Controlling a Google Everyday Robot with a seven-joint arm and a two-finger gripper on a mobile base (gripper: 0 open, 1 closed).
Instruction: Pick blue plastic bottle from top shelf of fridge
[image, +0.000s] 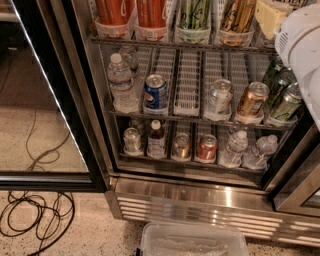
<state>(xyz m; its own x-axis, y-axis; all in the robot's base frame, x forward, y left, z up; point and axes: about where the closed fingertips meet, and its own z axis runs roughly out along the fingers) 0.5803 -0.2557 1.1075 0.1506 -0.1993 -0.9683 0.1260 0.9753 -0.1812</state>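
Observation:
The fridge (200, 197) stands open in front of me, with its black-framed glass door (45, 100) swung out to the left. The top shelf (175, 44) runs along the upper edge of the view. Its translucent front cups hold two orange-red drinks (116, 12), a white-green can (195, 12) and a gold-brown drink (237, 15), and only their lower parts show. The blue plastic bottle is not in view. My gripper (270, 17) is a beige piece at the top right, level with the top shelf, on the white arm (300, 45).
The middle rack holds a small water bottle (121, 82), a blue cola can (156, 92), silver, gold and green cans. The lower rack holds cans, a small brown bottle (156, 139) and water bottles. A clear plastic bin (192, 240) sits on the floor in front. Black cables (35, 215) lie at the left.

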